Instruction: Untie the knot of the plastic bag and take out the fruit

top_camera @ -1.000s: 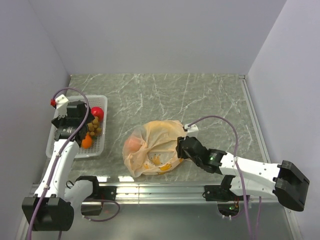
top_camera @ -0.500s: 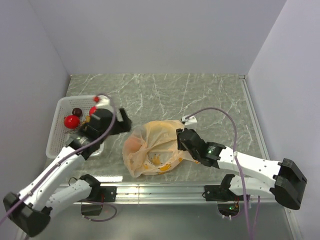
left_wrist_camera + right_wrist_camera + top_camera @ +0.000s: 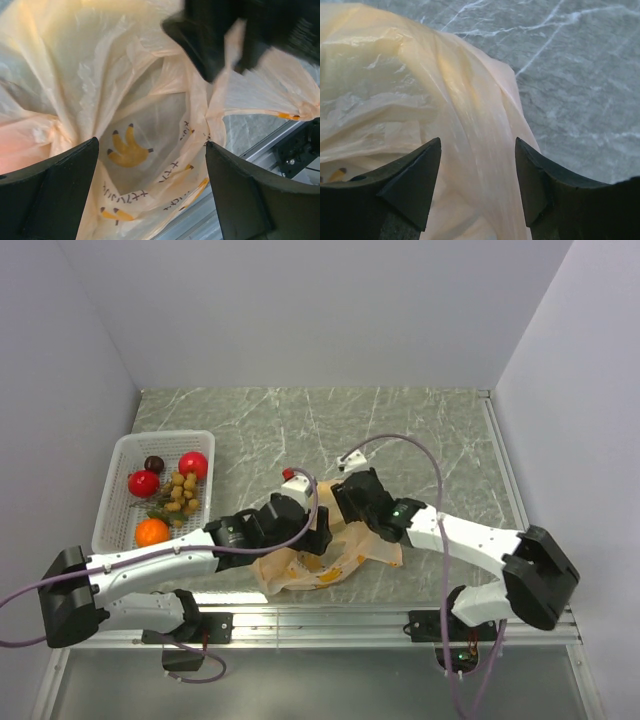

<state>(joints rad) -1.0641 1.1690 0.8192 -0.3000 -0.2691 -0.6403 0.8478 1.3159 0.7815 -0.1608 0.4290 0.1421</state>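
Observation:
The plastic bag (image 3: 335, 562) lies slumped at the table's front, between both grippers. My left gripper (image 3: 308, 536) is open over its mouth. In the left wrist view it (image 3: 151, 145) looks into the bag (image 3: 140, 115), which has yellow banana prints. An orange-pink glow (image 3: 12, 150) shows through the plastic at the left. My right gripper (image 3: 352, 504) is open at the bag's far side, its jaws (image 3: 477, 142) astride a fold of plastic (image 3: 470, 115). No knot shows. Two red fruit (image 3: 193, 464), a maroon one (image 3: 153, 463), a tan cluster (image 3: 180, 493) and an orange (image 3: 151, 531) lie in the basket.
The white basket (image 3: 205, 440) stands at the left of the marble table (image 3: 420, 430). My left arm (image 3: 160, 562) stretches low from the basket side towards the bag. The metal rail (image 3: 330, 615) runs along the front edge. Grey walls close the sides and back.
My left arm has swung from the basket over to the bag. My right gripper has moved farther back along the bag. The bag has sunk flatter.

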